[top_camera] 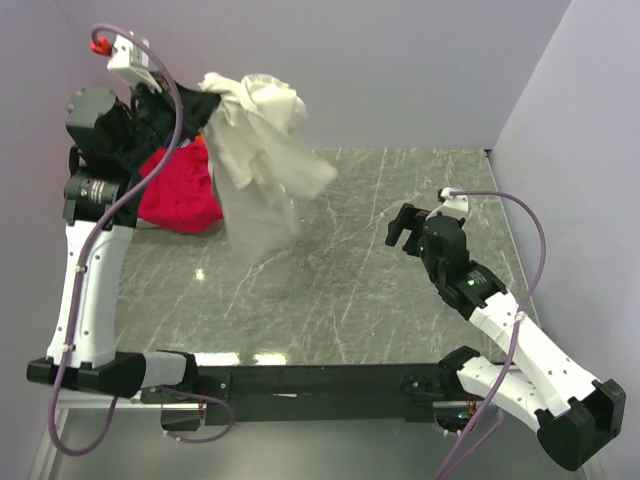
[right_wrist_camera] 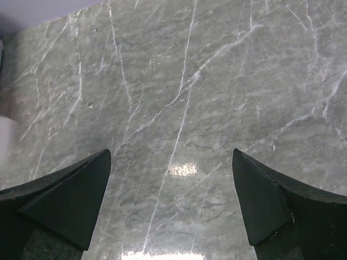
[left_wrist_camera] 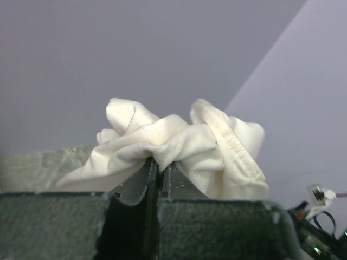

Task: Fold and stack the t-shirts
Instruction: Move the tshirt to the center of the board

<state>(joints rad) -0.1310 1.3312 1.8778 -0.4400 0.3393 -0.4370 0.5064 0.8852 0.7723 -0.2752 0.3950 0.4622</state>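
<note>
1 high overview, 2 close wrist views; common table (top_camera: 400, 300)

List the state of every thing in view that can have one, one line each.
cream shirt: unfolded, bunched, hanging from the left tool.
pink shirt: unfolded, a crumpled heap on the table, not held.
left tool: shut on the cream shirt.
right tool: open, holding nothing, over the table.

The hem of the cream t-shirt (top_camera: 258, 150) is a blur to me; behind it the pink t-shirt (top_camera: 180, 200) is partly hidden.
</note>
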